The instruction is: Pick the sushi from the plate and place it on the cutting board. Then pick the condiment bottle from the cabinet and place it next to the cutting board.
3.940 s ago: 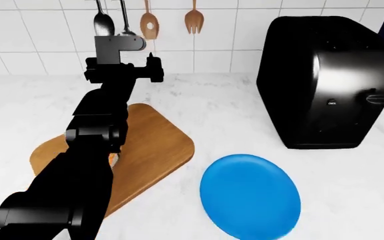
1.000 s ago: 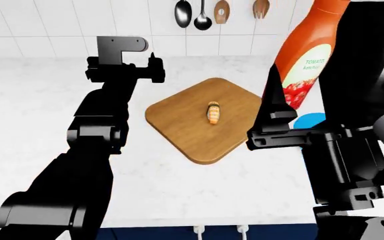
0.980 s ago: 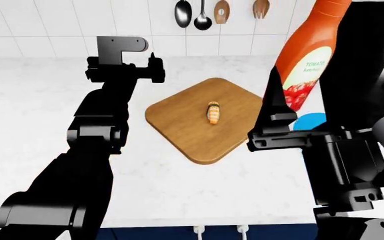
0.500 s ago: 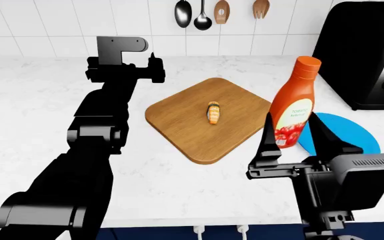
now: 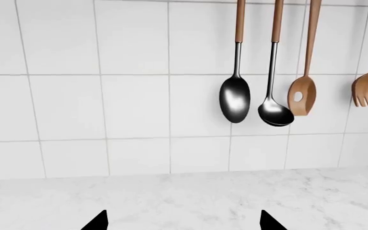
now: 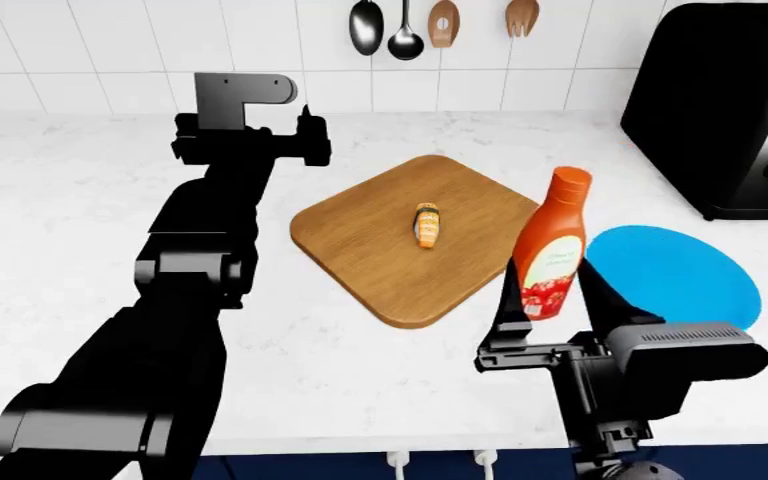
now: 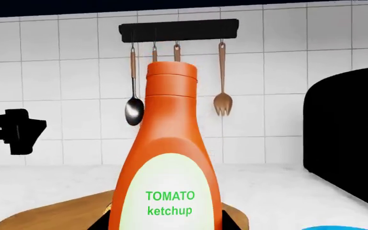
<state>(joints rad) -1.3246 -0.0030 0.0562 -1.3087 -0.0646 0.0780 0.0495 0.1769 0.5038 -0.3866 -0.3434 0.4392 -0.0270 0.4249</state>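
Head view: the bottle (image 6: pixel 548 246) has dropped over the last half second and now stands low at the board's (image 6: pixel 371 262) right edge, beside the plate (image 6: pixel 678 275); the sushi (image 6: pixel 427 224) lies on the board, so placement looks nearly done. Right wrist view: the right end effector (image 6: pixel 546 300) brackets the bottle base, its fingers (image 6: pixel 510 297) close alongside, apparently gripping. Left wrist view: the left end effector (image 5: pixel 180 224) is wide and empty, facing the tiled wall

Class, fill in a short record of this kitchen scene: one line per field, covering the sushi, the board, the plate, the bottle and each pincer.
sushi: lying on the cutting board
cutting board: on the white counter, left of the plate
plate: blue, nothing visible on it
condiment bottle: upright, between the fingers of the right pincer, by the board's right edge
right pincer: around the bottle's base; firm grip or base touching the counter cannot be told
left pincer: open, holding nothing, facing the tiled wall
hanging utensils: on the wall
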